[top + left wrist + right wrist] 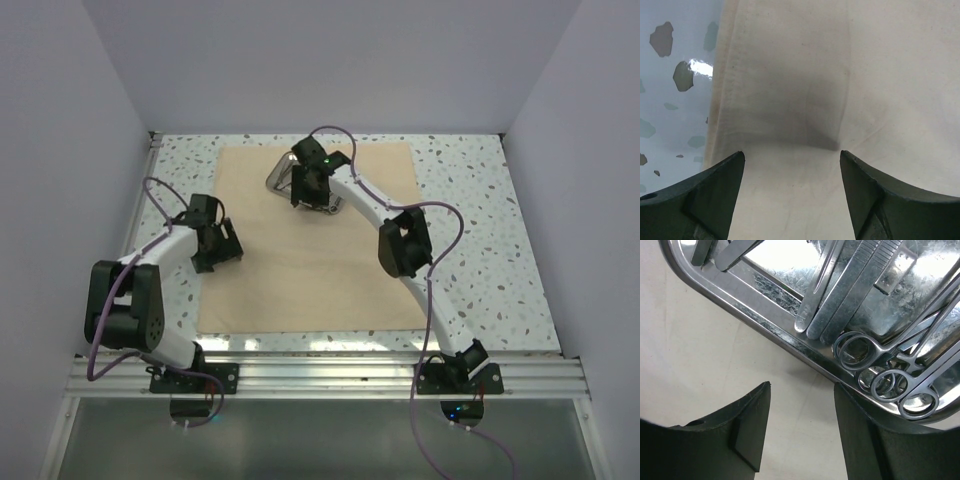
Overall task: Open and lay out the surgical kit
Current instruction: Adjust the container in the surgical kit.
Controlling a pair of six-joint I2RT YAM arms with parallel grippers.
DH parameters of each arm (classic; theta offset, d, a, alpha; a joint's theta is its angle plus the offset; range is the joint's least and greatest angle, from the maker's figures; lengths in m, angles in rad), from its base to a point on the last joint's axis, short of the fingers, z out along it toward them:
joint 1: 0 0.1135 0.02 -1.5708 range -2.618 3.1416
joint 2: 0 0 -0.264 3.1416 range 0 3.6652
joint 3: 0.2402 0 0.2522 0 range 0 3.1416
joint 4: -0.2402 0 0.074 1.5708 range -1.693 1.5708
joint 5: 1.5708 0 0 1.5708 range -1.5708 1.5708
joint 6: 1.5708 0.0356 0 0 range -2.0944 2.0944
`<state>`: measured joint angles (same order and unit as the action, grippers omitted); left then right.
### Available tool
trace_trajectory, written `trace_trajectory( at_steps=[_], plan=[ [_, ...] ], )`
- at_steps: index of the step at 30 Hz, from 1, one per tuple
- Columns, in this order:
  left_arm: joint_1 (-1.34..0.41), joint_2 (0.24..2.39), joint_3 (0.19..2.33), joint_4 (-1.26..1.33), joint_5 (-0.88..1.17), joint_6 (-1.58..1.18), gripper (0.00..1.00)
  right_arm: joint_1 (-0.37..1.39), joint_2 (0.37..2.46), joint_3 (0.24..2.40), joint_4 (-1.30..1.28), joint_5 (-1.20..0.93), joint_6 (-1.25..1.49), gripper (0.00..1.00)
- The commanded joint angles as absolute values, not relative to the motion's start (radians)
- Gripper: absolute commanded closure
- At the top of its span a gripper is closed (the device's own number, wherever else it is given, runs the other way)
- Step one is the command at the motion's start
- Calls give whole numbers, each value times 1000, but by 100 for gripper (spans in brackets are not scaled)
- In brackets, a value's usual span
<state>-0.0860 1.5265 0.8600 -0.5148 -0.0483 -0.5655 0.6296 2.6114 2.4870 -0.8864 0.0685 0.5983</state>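
Steel tray (740, 310) lies on the tan cloth wrap (700, 365), its near rim just beyond my right pincer (802, 390), which is part open. Tweezers (840, 300) and ring-handled tools (888, 346) rest inside the tray. My left pincer (792, 157), open wider, hovers over the wrap, well apart from the tray.

Overhead from high at the near side, down across the whole table (480, 200); left wrist close above the cloth wrap (865, 75), hem at frame left; right wrist close on the steel tray (740, 295) rim; both patches shared with overhead.
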Motion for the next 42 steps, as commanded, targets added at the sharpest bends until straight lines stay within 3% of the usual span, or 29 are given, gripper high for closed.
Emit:
trace_trajectory(
  at_steps=[1, 9, 14, 17, 24, 29, 42],
  plan=[
    [-84, 1453, 819, -512, -58, -586, 20, 632, 2629, 2487, -867, 120, 537, 42],
    [-84, 1509, 836, -500, -46, -598, 20, 693, 2613, 2390, -923, 107, 471, 48],
    [-84, 1545, 879, -500, -46, -598, 21, 724, 2560, 2265, -942, 89, 469, 69],
    [-84, 1563, 897, -499, -43, -600, 21, 721, 2537, 2206, -948, 109, 466, 72],
    [-84, 1601, 922, -491, -34, -603, 23, 718, 2485, 2362, -954, 100, 466, 68],
    [-84, 1617, 942, -502, -32, -591, 23, 716, 2477, 2482, -882, 83, 497, 59],
    [-84, 1589, 997, -597, -5, -571, 24, 690, 2727, 2618, -782, 109, 505, 58]
  ],
)
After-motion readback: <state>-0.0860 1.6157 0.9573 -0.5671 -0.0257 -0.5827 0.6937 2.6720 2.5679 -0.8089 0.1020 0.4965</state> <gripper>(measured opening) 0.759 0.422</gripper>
